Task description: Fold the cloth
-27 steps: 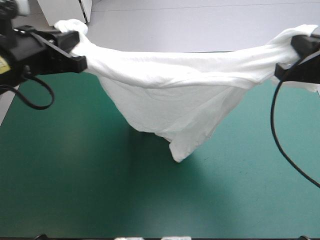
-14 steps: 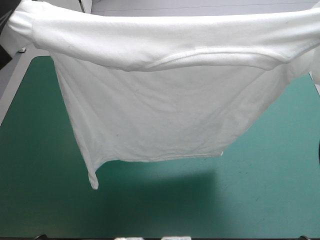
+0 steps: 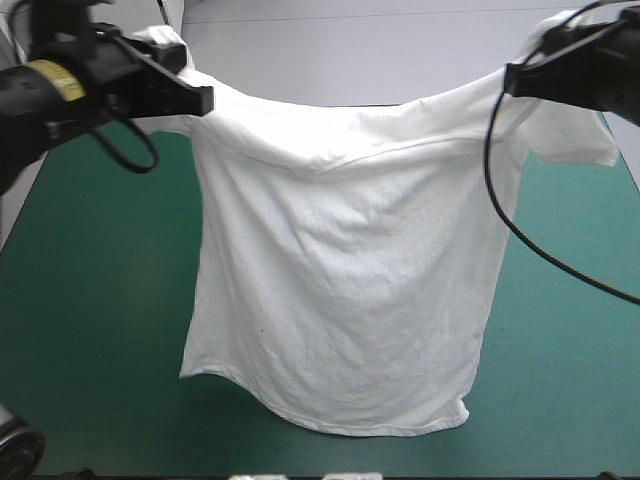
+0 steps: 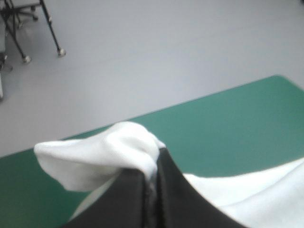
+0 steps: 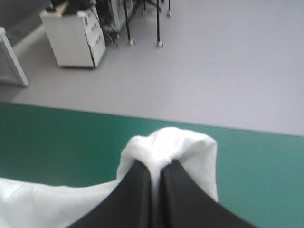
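So, shirt (image 3: 340,300) strung up between two arms, lay-down next?

Left tool (image 3: 198,99) and right tool (image 3: 512,80) are each clamped near-closed on a shoulder, a white wad poking past the tips in both wrist views. Shoulder line runs side to side between them, sagging at the collar, and the body drops from it toward the near edge of the bench (image 3: 90,300). Can't tell if the hem touches it. Neither arm is nearer, it's an even hold, so my guess is both need to lower together, hem first
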